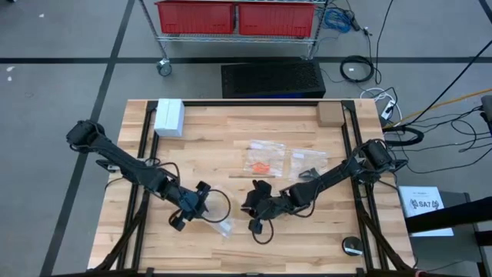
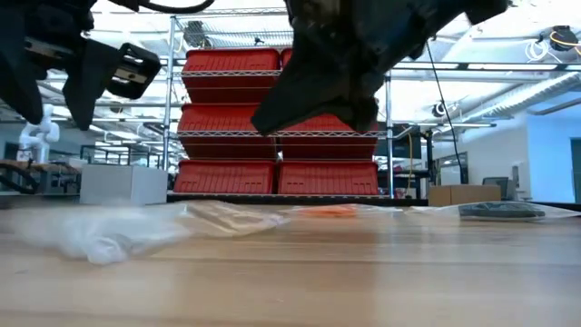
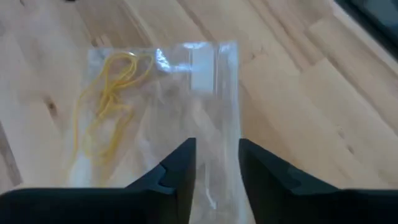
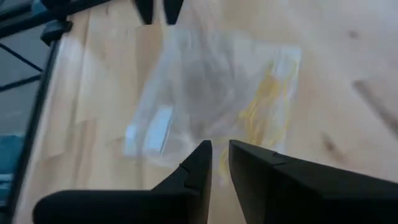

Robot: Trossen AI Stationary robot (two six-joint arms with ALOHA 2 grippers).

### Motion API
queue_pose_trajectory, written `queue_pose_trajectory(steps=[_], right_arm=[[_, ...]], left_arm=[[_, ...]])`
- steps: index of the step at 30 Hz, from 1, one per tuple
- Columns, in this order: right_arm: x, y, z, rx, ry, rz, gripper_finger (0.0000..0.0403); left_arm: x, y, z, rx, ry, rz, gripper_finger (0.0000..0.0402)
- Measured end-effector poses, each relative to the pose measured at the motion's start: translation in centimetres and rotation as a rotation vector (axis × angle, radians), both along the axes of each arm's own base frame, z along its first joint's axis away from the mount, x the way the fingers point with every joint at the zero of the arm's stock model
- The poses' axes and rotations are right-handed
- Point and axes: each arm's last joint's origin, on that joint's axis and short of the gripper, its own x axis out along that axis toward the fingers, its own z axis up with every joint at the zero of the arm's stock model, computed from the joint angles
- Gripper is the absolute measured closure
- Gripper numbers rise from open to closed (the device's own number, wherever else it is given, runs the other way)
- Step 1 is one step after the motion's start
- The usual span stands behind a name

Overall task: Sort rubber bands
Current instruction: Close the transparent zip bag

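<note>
Yellow rubber bands (image 3: 106,102) in clear bag (image 3: 186,106) | left pincer (image 3: 216,163) parted, empty | right pincer (image 4: 220,162) narrowly parted, empty

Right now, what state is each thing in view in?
Clear bag: flat on the table, yellow rubber bands inside.
Left gripper: open, over the bag, nothing held.
Right gripper: slightly open, over the same bag, nothing held.
Bag with orange bands: lying mid-table, untouched.

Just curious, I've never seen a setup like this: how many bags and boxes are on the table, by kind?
clear plastic bags: 3
white box: 1
brown box: 1
Total: 5
</note>
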Motion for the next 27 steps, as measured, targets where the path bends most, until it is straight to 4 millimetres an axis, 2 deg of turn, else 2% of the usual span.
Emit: queue_pose_trajectory(steps=[6, 11, 13, 16, 20, 21, 27], right_arm=[[1.3, -2.9, 0.3, -0.1, -0.021, 0.063, 0.0368], [2.5, -7.1, 0.2, -0.186, -0.009, 0.157, 0.0391], [3.0, -8.8, 0.0, -0.186, -0.006, 0.199, 0.0399], [3.7, -10.7, -0.6, -0.196, 0.009, 0.264, 0.0401], [5.0, -11.6, -0.9, -0.249, 0.01, 0.373, 0.0402], [5.3, -11.7, -1.1, -0.264, 0.021, 0.398, 0.0402], [8.1, -12.0, -1.3, -0.338, 0.058, 0.571, 0.0403]], left_arm=[[-0.1, 0.0, 0.3, -0.084, 0.029, 0.097, 0.024], [-0.5, 0.1, 0.1, -0.154, 0.121, 0.216, 0.0233], [-0.9, 0.2, -0.5, -0.155, 0.144, 0.273, 0.0245], [-1.6, 0.2, -1.7, -0.114, 0.141, 0.376, 0.0286], [-2.2, 0.0, -2.9, -0.119, 0.05, 0.496, 0.0375], [-2.2, -0.1, -3.1, -0.126, 0.027, 0.521, 0.0388], [-2.3, -1.1, -3.3, -0.255, -0.171, 0.567, 0.0397]])
